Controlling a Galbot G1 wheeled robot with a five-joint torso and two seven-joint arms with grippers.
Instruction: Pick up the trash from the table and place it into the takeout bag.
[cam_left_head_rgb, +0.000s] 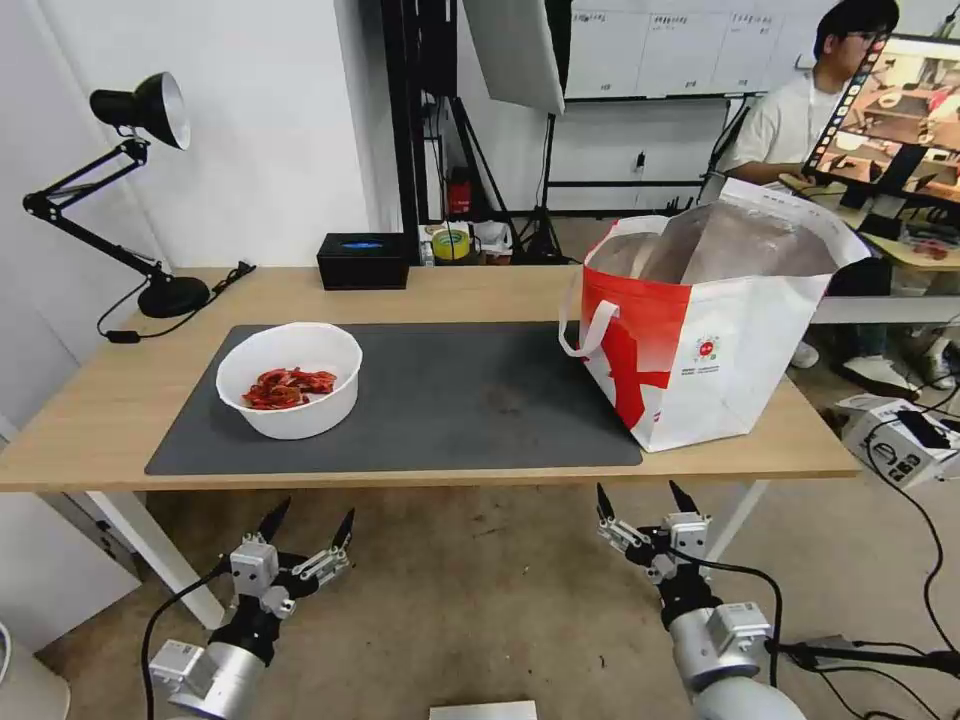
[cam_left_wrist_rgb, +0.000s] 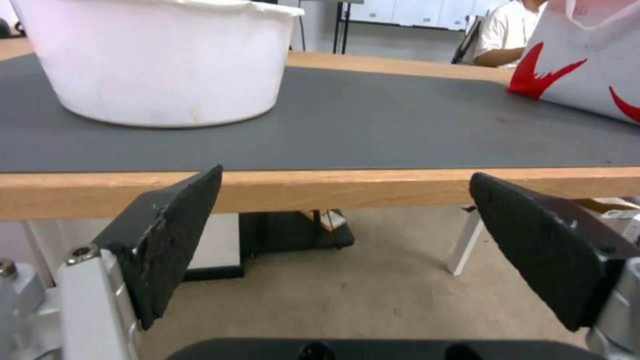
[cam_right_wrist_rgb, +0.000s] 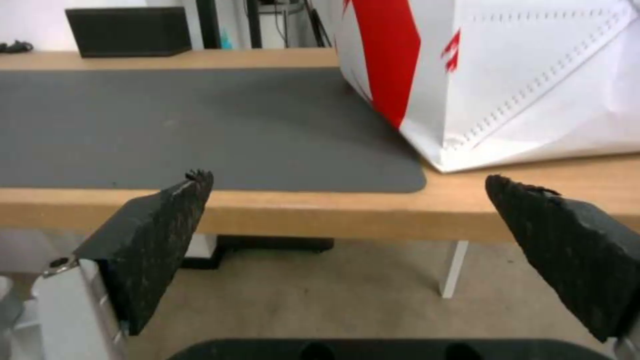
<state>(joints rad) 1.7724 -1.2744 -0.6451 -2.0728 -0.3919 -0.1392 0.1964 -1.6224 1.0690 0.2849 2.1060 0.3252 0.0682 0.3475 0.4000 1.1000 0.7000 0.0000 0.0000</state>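
Left gripper (cam_left_head_rgb: 311, 527), its black fingers (cam_left_wrist_rgb: 167, 240) spread wide and holding nothing, hangs below the near edge of the long light-wood table (cam_left_head_rgb: 120, 400), almost directly in front of the round white plastic bowl with red scraps (cam_left_head_rgb: 290, 380) that sits on the large dark grey rectangular mat (cam_left_head_rgb: 460, 400). From this gripper the bowl lies ahead and above, on the mat's left part, its white wall (cam_left_wrist_rgb: 167, 65) rising just beyond the table's wooden lip in the left wrist view. Right gripper (cam_left_head_rgb: 640, 503), likewise parted and empty with its black pads (cam_right_wrist_rgb: 153, 240) well apart, waits below the same table edge, in front of the large red-and-white takeout bag with silver foil lining and white strap handles (cam_left_head_rgb: 700, 340), which stands open at the mat's right end, overlapping the mat and the bare wood. Bowl and bag are well apart, with bare mat between them. By position the left arm looks the nearer to the bowl and the right arm the nearer to the bag; being round, the bowl offers no long axis to align with, so the rim seems the likely hold. A black desk lamp (cam_left_head_rgb: 140, 180) stands at the table's far left corner and a black box (cam_left_head_rgb: 363, 261) at its far edge.
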